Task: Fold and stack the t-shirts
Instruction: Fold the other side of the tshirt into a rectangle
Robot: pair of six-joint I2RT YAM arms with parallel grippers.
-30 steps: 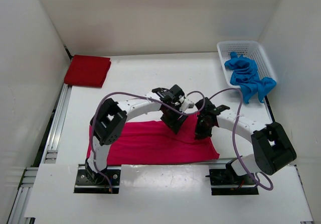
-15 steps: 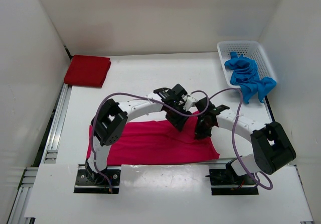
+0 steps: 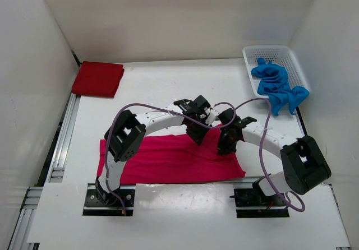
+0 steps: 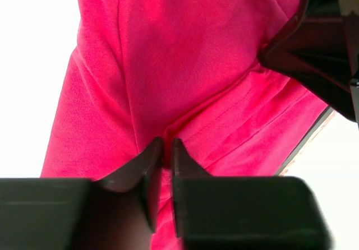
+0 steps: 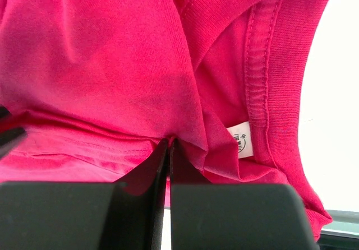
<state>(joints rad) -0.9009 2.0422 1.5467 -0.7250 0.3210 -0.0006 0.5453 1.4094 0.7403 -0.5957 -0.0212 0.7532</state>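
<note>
2 grippers are clamping the magenta-pink t-shirt (image 3: 162, 163), which is lying spread in a wide band across the near part of the table (image 3: 157, 87), just ahead of both arm bases. Left gripper (image 4: 166, 147) is pinching a raised fold of that shirt, with its fingers sitting almost together and cloth squeezed into the narrow gap. Right gripper (image 5: 168, 144) is doing the same just beside it, fingers pressing nearly flush on a ridge of fabric next to the collar (image 5: 261, 59). 1 small white label (image 5: 242, 139) is showing inside the neck, right of that pinch. Both pinch points are sitting close together at the far right part of the shirt, where the cloth is bunching up off the table. In the left wrist view, the right gripper's dark body is filling the upper right corner; near the left fingers, but I cannot tell if anything is touching. Dark red t-shirt (image 3: 98, 79) is lying folded in a neat rectangle at the far left corner, well apart from the arms. Bright blue t-shirt (image 3: 276, 84) is sitting crumpled in the white mesh basket (image 3: 268, 52) at the far right, with 1 end hanging over the basket's near right rim.
</note>
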